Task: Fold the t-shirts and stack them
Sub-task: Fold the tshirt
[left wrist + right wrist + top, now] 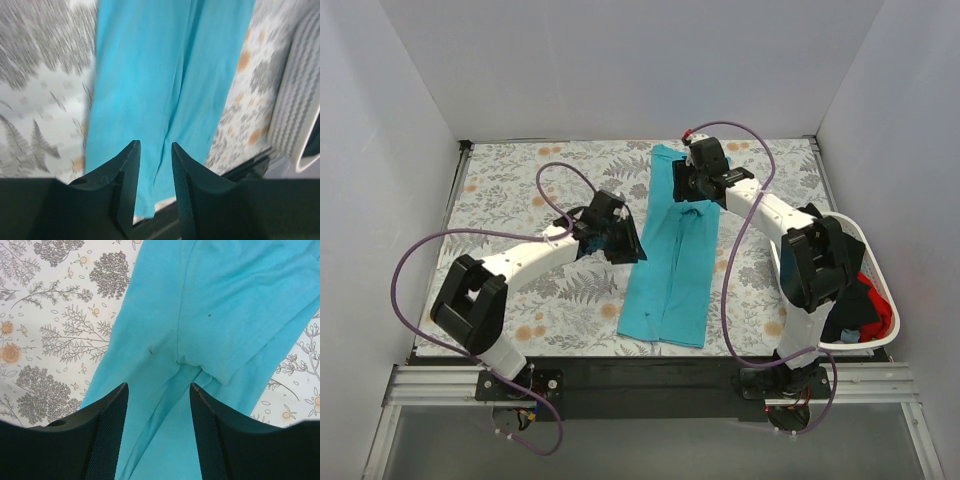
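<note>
A teal t-shirt [675, 270] lies folded into a long narrow strip down the middle of the floral cloth, running from far to near. It also shows in the left wrist view [165, 80] and in the right wrist view [210, 305]. My left gripper [625, 245] hovers at the strip's left edge, jaws a little apart and empty [155, 150]. My right gripper [698, 190] is above the strip's far part, open and empty [159, 390]. Black and red t-shirts [860, 310] lie bunched in the white basket at the right.
The grey floral cloth [520, 200] covers the table. The white plastic basket [892, 310] stands at the right edge beside the right arm's base. White walls enclose three sides. A black rail [640, 375] runs along the near edge.
</note>
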Controlling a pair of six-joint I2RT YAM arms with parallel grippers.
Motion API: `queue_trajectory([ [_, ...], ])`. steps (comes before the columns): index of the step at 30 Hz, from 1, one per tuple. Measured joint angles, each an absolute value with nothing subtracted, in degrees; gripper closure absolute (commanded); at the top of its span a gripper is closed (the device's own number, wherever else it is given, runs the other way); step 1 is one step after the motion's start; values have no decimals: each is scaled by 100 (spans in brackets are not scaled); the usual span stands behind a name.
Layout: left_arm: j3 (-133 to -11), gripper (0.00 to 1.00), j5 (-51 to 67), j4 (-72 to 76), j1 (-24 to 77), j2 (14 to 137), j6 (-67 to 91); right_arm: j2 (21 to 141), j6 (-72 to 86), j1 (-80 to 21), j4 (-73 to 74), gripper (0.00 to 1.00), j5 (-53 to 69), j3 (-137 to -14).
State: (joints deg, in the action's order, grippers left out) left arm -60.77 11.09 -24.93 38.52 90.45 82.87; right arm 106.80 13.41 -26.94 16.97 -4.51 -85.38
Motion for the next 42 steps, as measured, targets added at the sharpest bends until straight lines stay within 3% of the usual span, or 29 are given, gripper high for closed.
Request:
queue_trajectory([
  [7,-7491,70,1074,-1986,2884,10215,7918,10687,1616,-2659,1767,47,-449,-8169],
  [12,-8519,58,1372,-1496,2552,11413,7328,10571,1732,-2698,1855,47,-364,-7533],
  [19,-10112,56,1671,-1343,2414,13192,6632,9579,1876,-2829,1828,47,-292,-6335],
  [24,-10899,66,1734,-1343,2373,13904,6379,9002,1940,-2862,1767,48,-283,-5892],
  [29,-11054,85,1802,-1321,2349,14064,6278,8545,2027,-2862,1680,48,-198,-5433],
  [33,-11128,91,1844,-1236,2340,14151,6305,8184,2112,-2873,1662,48,-126,-5098],
  [42,-11150,86,1894,-982,2327,14226,6484,7476,2429,-3398,1667,39,-113,-4307],
])
